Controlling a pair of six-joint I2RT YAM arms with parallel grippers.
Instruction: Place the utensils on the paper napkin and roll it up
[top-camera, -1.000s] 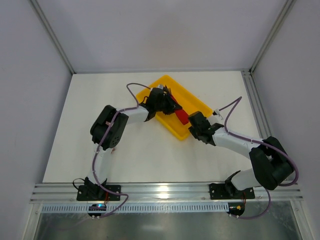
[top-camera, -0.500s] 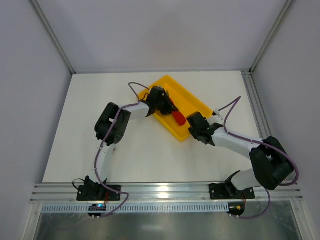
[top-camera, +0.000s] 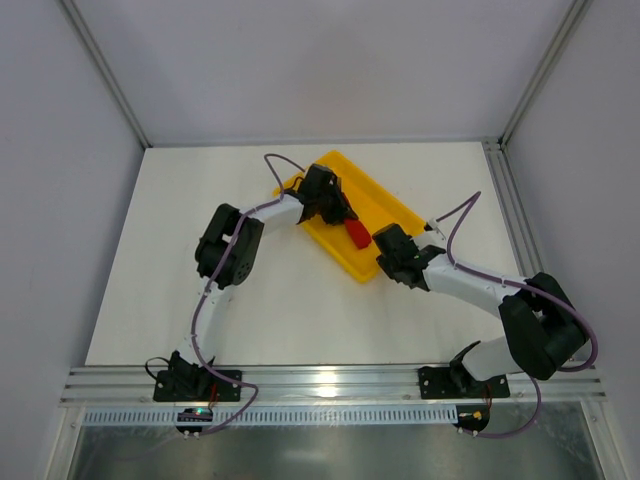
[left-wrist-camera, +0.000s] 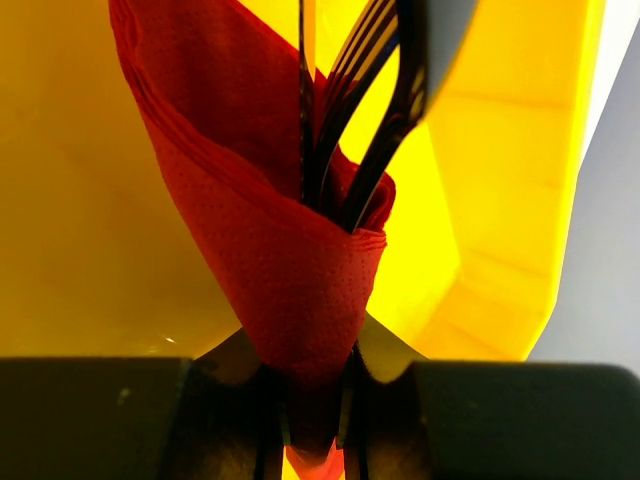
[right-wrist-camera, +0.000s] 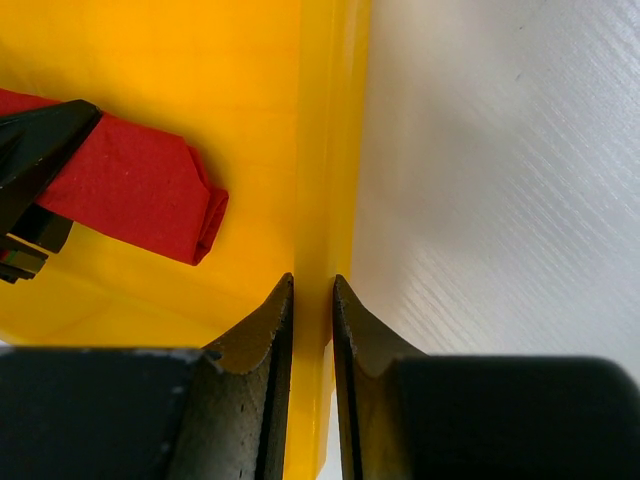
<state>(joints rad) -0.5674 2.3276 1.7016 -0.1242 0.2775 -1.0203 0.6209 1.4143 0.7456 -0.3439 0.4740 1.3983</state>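
No writing, label, brand, number or sign can be read in any view. The red napkin (left-wrist-camera: 290, 270) and the yellow tray (right-wrist-camera: 150, 80) show plain, unprinted surfaces. The small board (top-camera: 197, 413) with a blue light, well apart from the tray toward the near side, is too small to read.
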